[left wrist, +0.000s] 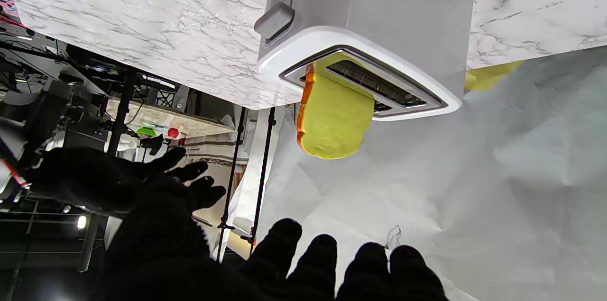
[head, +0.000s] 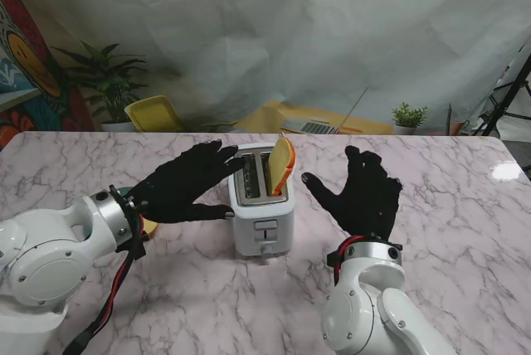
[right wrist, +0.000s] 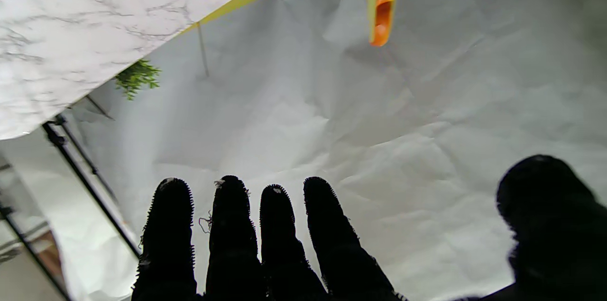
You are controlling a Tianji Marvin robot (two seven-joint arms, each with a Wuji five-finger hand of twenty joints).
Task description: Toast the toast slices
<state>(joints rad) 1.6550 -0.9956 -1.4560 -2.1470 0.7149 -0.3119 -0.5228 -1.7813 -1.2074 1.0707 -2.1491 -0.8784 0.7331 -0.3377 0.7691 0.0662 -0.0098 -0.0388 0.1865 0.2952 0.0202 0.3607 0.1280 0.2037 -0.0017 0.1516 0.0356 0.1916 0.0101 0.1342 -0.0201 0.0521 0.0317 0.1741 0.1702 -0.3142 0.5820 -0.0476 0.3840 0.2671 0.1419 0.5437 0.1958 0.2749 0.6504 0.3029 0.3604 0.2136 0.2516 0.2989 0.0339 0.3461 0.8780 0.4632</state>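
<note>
Lab/studio – white backdrop sheet (head: 332, 31), light stands (head: 508, 94) (marble-look table (head: 465, 222)).

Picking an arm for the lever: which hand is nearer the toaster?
Left. The left hand reaches the toaster's left top edge; the right hand hovers open, clear of its right side.

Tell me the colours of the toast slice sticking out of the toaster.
The toast slice has a yellow face and orange crust edge, clearest in the left wrist view.

Toaster (head: 263, 206): white body, grey lever. Toast slice (head: 282, 164) in toaster: yellow face, orange crust. Table (head: 431, 197) under toaster: white marble, grey veining. Both hands flanking toaster: black gloves.
</note>
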